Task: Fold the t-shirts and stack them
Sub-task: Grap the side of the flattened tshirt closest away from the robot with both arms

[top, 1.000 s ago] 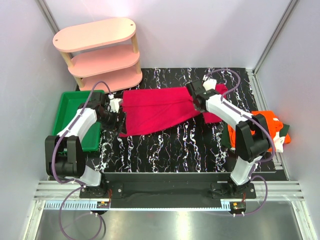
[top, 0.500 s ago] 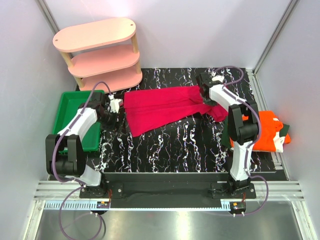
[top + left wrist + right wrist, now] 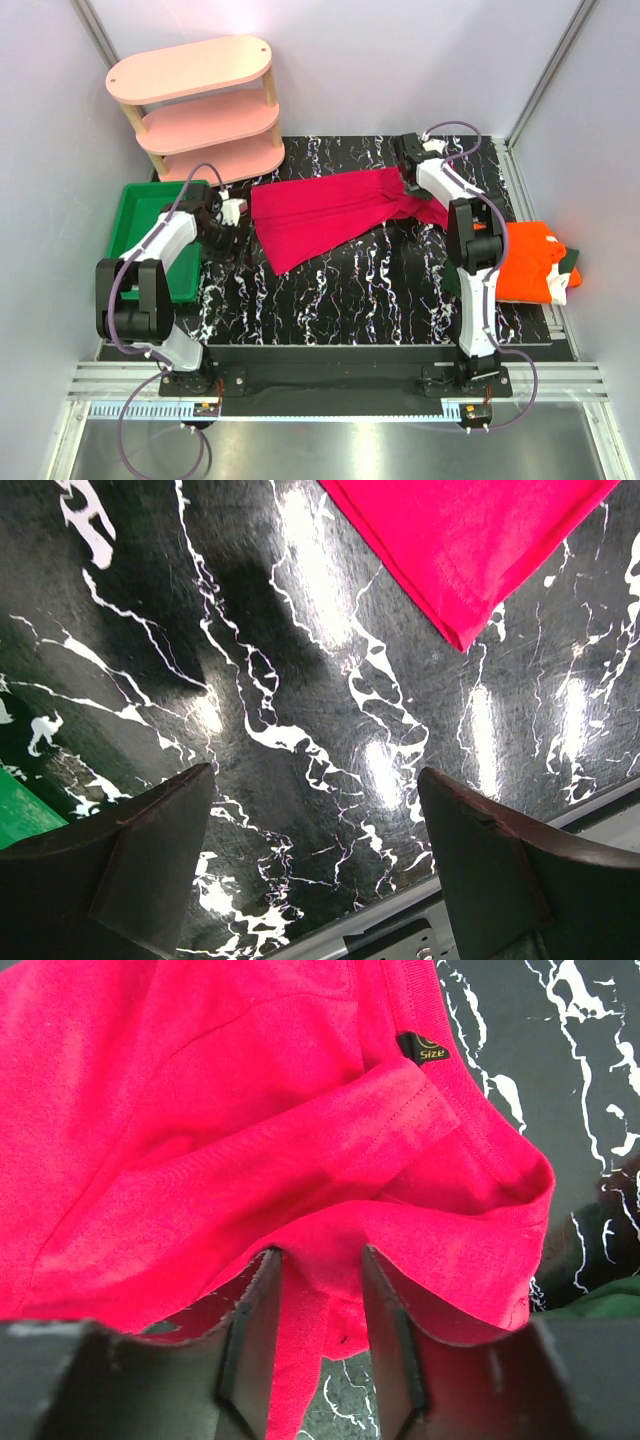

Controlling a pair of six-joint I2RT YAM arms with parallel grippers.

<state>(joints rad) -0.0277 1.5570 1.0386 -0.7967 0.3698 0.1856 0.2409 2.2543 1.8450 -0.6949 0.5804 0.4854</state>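
Observation:
The crimson t-shirt (image 3: 320,215) lies stretched across the back of the black marble table (image 3: 350,290). My right gripper (image 3: 408,178) is at the shirt's far right end, opening on a fold of it near the collar and its size label (image 3: 424,1050); the cloth is still between the fingers (image 3: 320,1290). My left gripper (image 3: 238,215) is open and empty just left of the shirt, over bare table (image 3: 310,810), with the shirt's corner (image 3: 470,550) ahead of it. The orange t-shirt (image 3: 525,262) lies at the right edge on the dark green one (image 3: 571,257).
A green plastic tray (image 3: 140,215) sits at the table's left edge, close to my left arm. A pink three-tier shelf (image 3: 200,110) stands at the back left. Grey walls close in both sides.
My right gripper has moved back and to the right, dragging the crimson shirt with it. The shirt's left edge has slid away from my left gripper, which stays in place.

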